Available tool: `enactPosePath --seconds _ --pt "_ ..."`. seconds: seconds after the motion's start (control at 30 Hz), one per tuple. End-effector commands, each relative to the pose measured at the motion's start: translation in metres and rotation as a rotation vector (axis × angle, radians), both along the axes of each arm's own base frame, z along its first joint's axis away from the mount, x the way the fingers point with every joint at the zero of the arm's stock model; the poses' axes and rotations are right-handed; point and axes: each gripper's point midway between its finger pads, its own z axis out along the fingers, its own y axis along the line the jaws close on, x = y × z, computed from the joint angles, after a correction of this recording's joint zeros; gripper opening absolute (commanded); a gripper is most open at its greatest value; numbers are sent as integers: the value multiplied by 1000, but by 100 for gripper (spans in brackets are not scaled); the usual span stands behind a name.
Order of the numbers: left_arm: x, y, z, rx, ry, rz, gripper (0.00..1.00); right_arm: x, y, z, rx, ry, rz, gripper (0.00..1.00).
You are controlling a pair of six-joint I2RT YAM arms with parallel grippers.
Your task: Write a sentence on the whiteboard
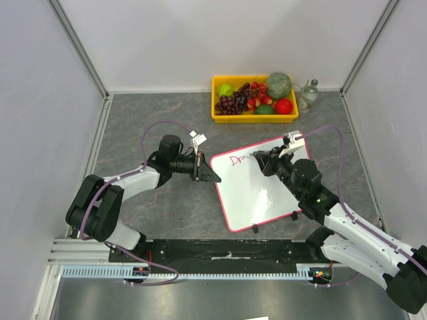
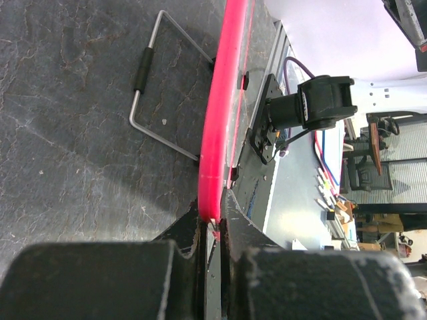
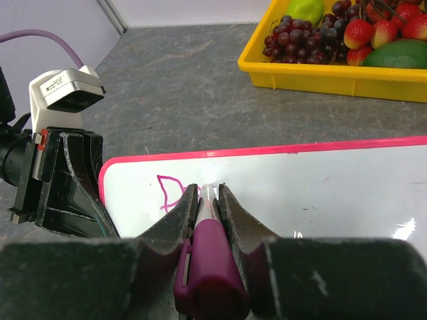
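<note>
- The left gripper (image 2: 212, 223) has its jaws narrowed onto the pink-red rim of the whiteboard (image 2: 217, 113). The rim runs straight out from between the fingertips. This pinch looks meant to pin the board against the push of the pen.
- The right gripper (image 3: 209, 193) is clamped on a magenta marker (image 3: 210, 247). The barrel lies lengthwise between the jaws and the tip pokes out just ahead of them, apparently resting on the white surface. Held this way, the wrist steers the tip directly.
- The sentence (image 3: 170, 193) is barely begun. It is only a capital D and a stroke or two after it, just ahead-left of the right jaws and near the corner that the left gripper holds.
- The board stands slanted and askew on the grey table (image 1: 153, 113) between the two grippers. Most of it is blank to the right of the pen jaws, which leaves room for the line.
- A yellow tray (image 3: 333, 77) of fruit sits well ahead of the right jaws, beyond the far rim and out of the pen's path.
- A bent wire bracket (image 2: 141, 70) lies ahead of the left jaws beside the rim. I cannot tell whether it is attached.
- The task looks to be at an early stage. The likely risk is the board slipping if the left pinch loosens.
</note>
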Motion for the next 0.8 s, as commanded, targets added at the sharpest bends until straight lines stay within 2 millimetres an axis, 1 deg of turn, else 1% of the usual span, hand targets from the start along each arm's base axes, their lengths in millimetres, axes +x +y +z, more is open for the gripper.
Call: enactPosePath --seconds 0.0,0.27,0.77 --pt "-9 1 -11 26 -80 -60 2 3 -2 1 -15 3 -16 0" --pt "-9 1 -11 26 -82 -61 2 -5 1 -14 -44 35 32 0" --pt "-9 1 -11 26 -79 -62 2 -15 -5 -32 -76 69 41 0"
